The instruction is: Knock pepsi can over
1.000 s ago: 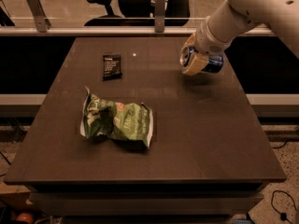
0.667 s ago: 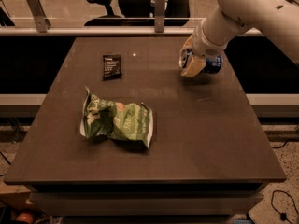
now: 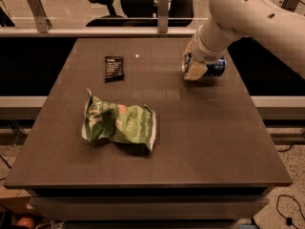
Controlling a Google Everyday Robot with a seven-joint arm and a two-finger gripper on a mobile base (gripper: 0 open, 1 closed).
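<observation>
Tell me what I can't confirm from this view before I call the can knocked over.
The pepsi can: camera view, largely covered by the gripper at the table's far right; upright or tipped is unclear.
The black packet: camera view, print too small to read.
The arm: camera view, cut off by the right edge.

Dim warm light, small glare spot on table [image 3: 205,142], soft shadow under hand [image 3: 193,68] at far right

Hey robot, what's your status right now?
Gripper far right of table, at the can. Can partly hidden behind it. Bag and packet well clear.
</observation>
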